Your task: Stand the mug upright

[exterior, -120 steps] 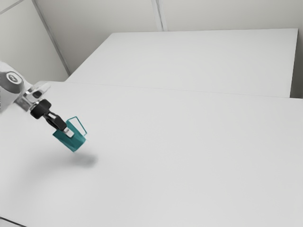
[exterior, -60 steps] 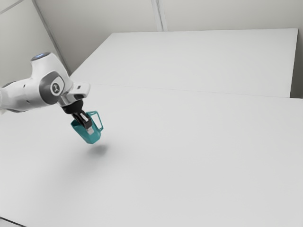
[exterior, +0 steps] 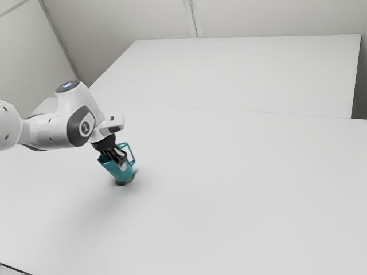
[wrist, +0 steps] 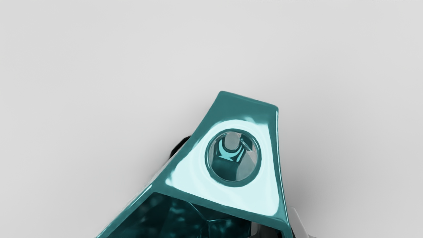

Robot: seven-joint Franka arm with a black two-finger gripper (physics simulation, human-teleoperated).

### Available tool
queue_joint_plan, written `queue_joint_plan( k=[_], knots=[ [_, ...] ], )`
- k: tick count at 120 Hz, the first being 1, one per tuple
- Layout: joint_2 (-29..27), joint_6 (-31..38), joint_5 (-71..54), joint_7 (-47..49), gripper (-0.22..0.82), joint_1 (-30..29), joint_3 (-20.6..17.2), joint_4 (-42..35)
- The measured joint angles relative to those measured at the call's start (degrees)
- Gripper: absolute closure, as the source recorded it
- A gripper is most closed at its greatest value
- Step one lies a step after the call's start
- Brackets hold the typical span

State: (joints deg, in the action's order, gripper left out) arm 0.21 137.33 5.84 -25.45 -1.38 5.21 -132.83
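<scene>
The black two-finger gripper [exterior: 121, 164] is pinching the teal mug [exterior: 116, 173] above the white table [exterior: 241, 183], over toward the exterior view's left, about midway between its near and far edges. The mug is tilted, base lowered, mouth leaning up to the exterior view's left, with its handle [exterior: 133, 156] on the right and far side. A dark shadow sits by the base; whether that touches the table, I can't tell

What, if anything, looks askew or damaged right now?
The teal mug tilts in the gripper, its mouth leaning toward the exterior view's left, though the task wants it upright. No damage stands out.
</scene>
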Motion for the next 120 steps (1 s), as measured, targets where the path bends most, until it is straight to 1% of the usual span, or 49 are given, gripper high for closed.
queue_joint_plan(
  k=[20, 27, 34, 40, 51, 58, 66, 76, 85, 95, 107, 120],
  knots=[
    [1.4, 1.0, 0.0, 2.6, 0.78, 0.7, 0.1, 0.1],
    [1.7, 1.3, 0.2, 3.2, 0.75, 0.7, 0.1, 0.2],
    [1.9, 1.4, 0.5, 3.6, 0.71, 0.5, 0.0, 0.2],
    [1.9, 1.5, 0.7, 3.9, 0.63, 0.1, 0.0, 0.2],
    [1.6, 1.6, 0.9, 4.3, 0.43, -0.6, 0.0, 0.2],
    [1.3, 1.6, 1.0, 4.5, 0.33, -1.0, 0.0, 0.3],
    [0.5, 1.4, 1.0, 4.7, 0.24, -1.5, 0.0, 0.4],
    [-1.2, 0.5, 1.0, 4.9, 0.16, -2.6, -0.8, 0.7],
    [-3.0, -0.7, 1.1, 5.1, 0.11, -3.0, -1.1, 1.0],
    [-4.5, -2.6, 1.1, 5.2, 0.08, -2.1, -1.5, 2.5],
    [-4.8, -6.6, 1.1, 5.4, 0.05, -0.6, -2.0, 6.7],
    [-4.0, -12.3, 1.1, 5.6, 0.03, -0.4, -2.0, 13.2]
  ],
)
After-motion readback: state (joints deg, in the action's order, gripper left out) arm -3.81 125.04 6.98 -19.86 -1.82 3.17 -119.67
